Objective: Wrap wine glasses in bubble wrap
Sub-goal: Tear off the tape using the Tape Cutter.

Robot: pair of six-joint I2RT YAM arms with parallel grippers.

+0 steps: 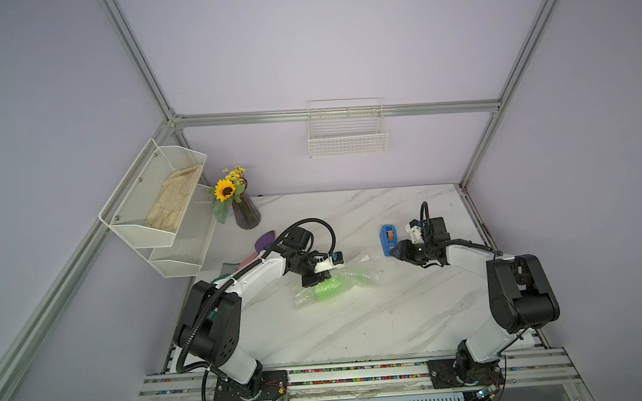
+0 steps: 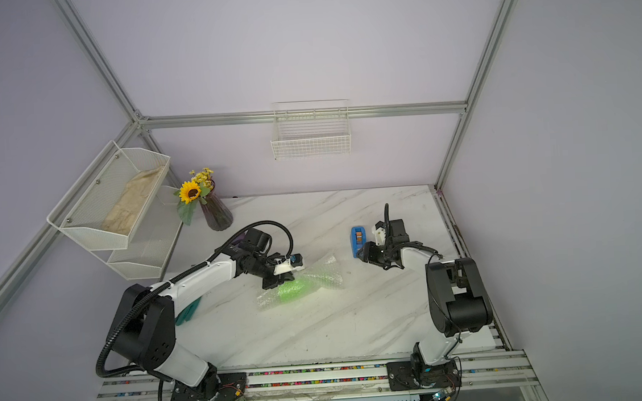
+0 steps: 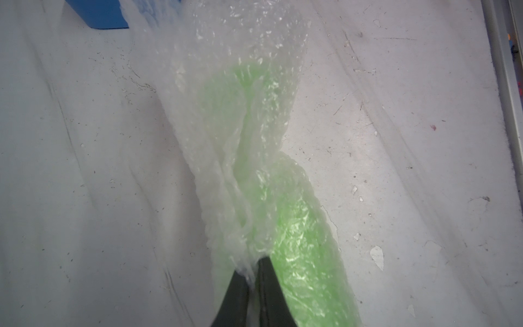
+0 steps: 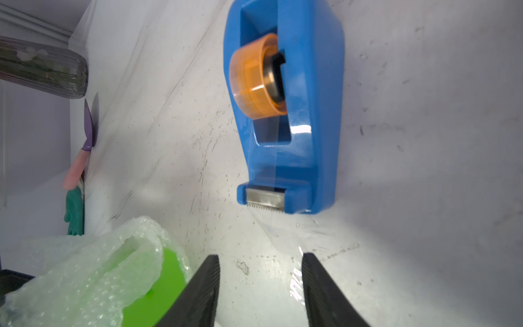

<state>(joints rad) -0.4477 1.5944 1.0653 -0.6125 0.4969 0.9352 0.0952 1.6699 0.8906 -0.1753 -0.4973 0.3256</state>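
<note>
Left wrist view shows the left pincer [image 3: 250,266] pressed together on a gathered fold of wrap [image 3: 240,127]. The goblet [image 3: 305,254] shows green through the bubbles just beside the fingers. It lies on its side on the table [image 3: 85,184], rolled in the wrap, whose loose end fans out beyond it.

In both top views the bundle lies near the table's middle, well apart from every edge. The left pincer [image 1: 318,280] meets it on its far-left side. Bare marble runs from the bundle to the front edge between the two arm bases, and this is the widest open room. A narrower bare strip separates the wrap's right end from the dispenser [image 1: 388,239]. The dispenser stands well in from the right edge, where a metal rail runs. A vase [image 1: 245,215] fills the far-left corner, and utensils [image 4: 76,175] lie along the left edge.

Right wrist view shows the right pincer [image 4: 260,256] spread, with only table and clear tape between its jaws. It is near the dispenser's cutter [image 4: 266,199], which faces it. A clear strip of tape [image 4: 283,235] trails from the cutter to the inner side of one finger; whether it sticks there I cannot tell. The wrap's open end is just beside the other finger, and the goblet's green shows bare there.
</note>
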